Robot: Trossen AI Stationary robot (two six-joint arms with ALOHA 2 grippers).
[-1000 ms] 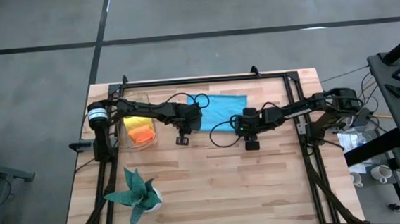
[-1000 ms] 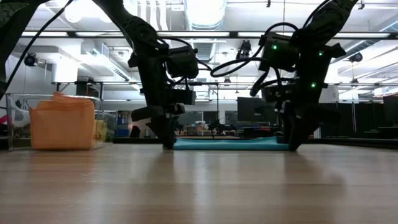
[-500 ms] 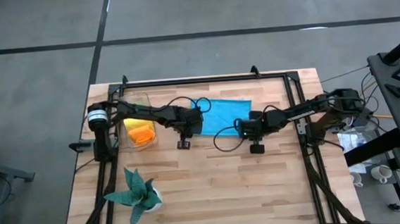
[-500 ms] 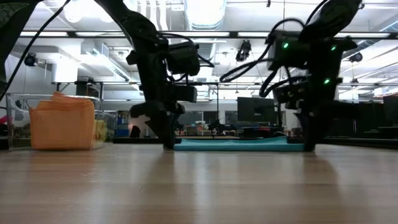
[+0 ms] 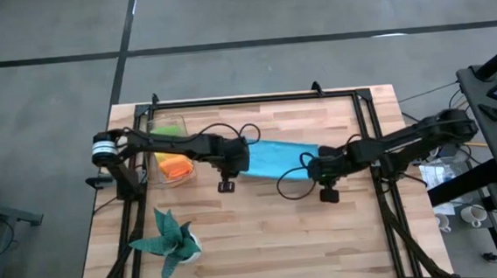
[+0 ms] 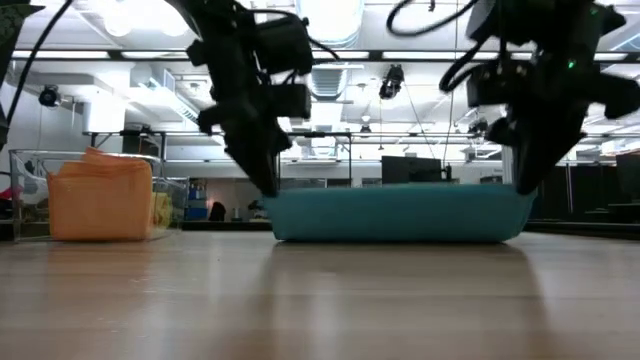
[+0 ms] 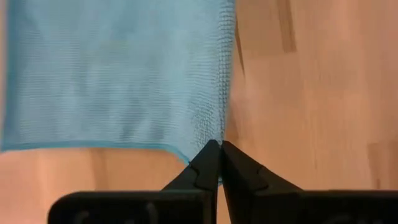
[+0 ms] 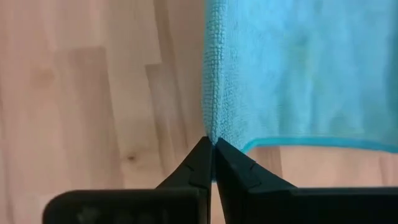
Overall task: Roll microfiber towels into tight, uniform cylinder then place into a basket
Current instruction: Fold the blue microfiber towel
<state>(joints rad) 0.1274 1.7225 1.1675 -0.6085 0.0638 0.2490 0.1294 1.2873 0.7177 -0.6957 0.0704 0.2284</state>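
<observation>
While each clenched gripper, left gripper and right gripper, pinches a corner of the blue towel beside the basket, the step looks like spreading; rolling tightly should follow.

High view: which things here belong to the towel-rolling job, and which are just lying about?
Part of the job:
- blue towel, held at two corners by the shut left gripper and shut right gripper
- orange towel, yellow towel and lime green towel
- clear basket

Just lying about:
- potted plant
- black metal frame
</observation>
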